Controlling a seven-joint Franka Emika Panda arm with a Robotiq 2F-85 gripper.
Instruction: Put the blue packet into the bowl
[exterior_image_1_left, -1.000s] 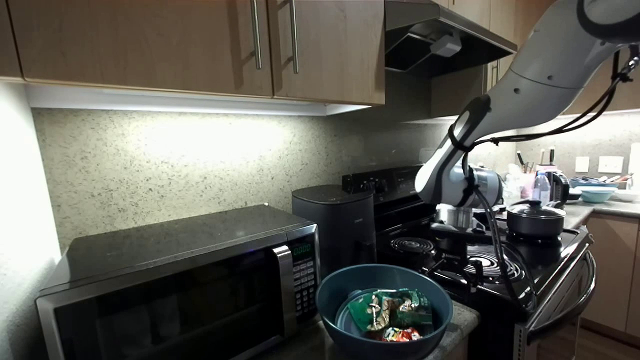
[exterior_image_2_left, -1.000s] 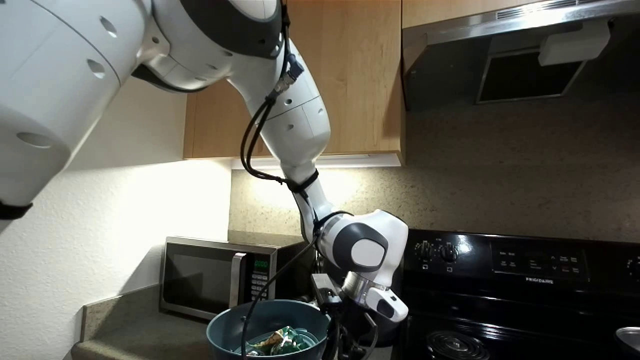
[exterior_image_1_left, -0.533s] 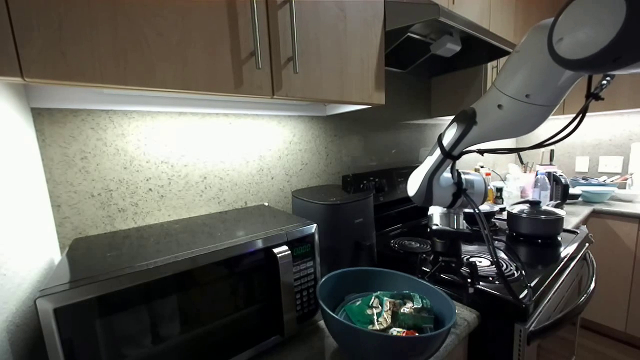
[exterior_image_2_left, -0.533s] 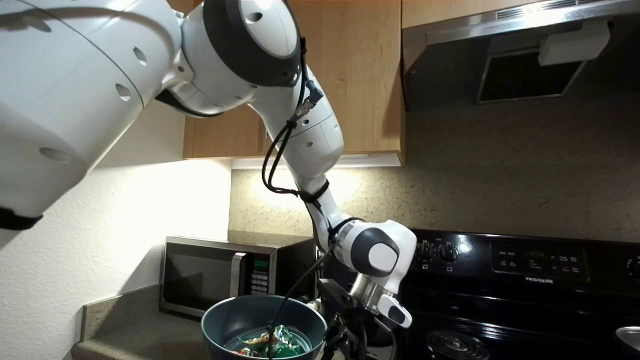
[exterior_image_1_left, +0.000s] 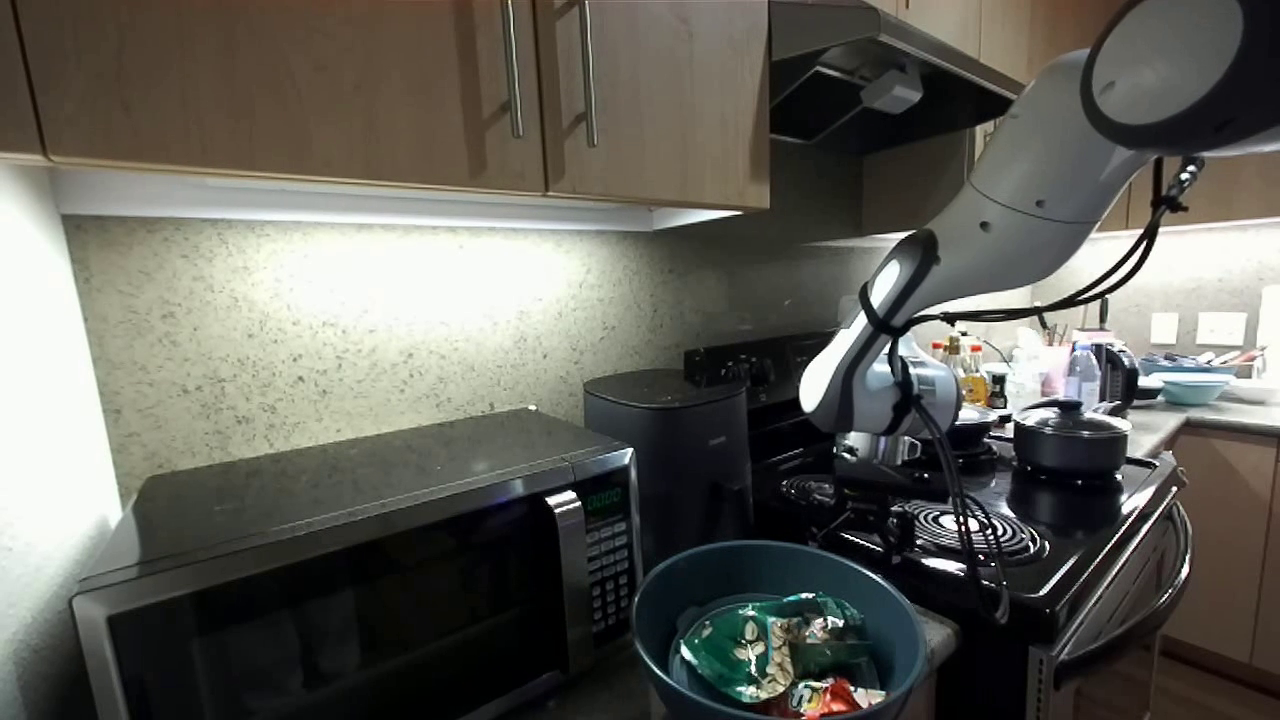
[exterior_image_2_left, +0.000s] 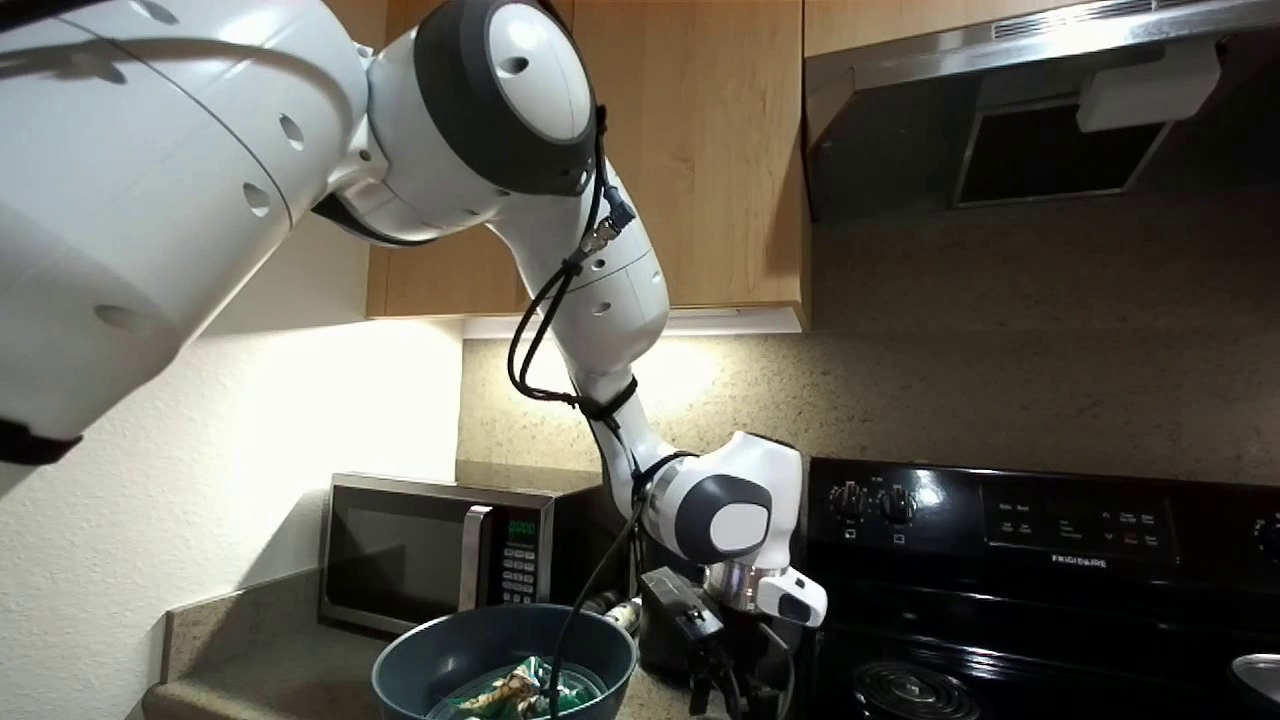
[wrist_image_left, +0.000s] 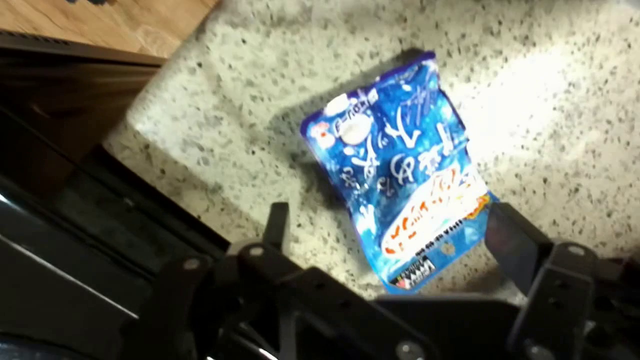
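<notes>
The blue packet (wrist_image_left: 400, 165) lies flat on the speckled counter in the wrist view. It is hidden in both exterior views. My gripper (wrist_image_left: 388, 212) is open above the counter, with the packet's lower end between its fingers. The right fingertip overlaps the packet's edge in the view; I cannot tell whether they touch. The left fingertip is apart from it. The large teal bowl (exterior_image_1_left: 760, 565) stands on the counter beside the gripper and also shows in an exterior view (exterior_image_2_left: 500, 632). It holds green packets (exterior_image_1_left: 740, 645) and a red one (exterior_image_1_left: 830, 697). The gripper (exterior_image_2_left: 735, 700) is right of the bowl there.
The microwave (exterior_image_1_left: 350, 580) and a dark appliance (exterior_image_1_left: 668, 450) stand behind the bowl. The black stove (exterior_image_1_left: 1060, 560) adjoins the counter; its edge is close on the left in the wrist view (wrist_image_left: 65, 240). A lidded pot (exterior_image_1_left: 1072, 440) is on the stove. A cable hangs over the bowl's near side.
The arm has come lower and nearer the bowl. The bowl has shifted a little, leftward in an exterior view, and the packets in it have moved.
</notes>
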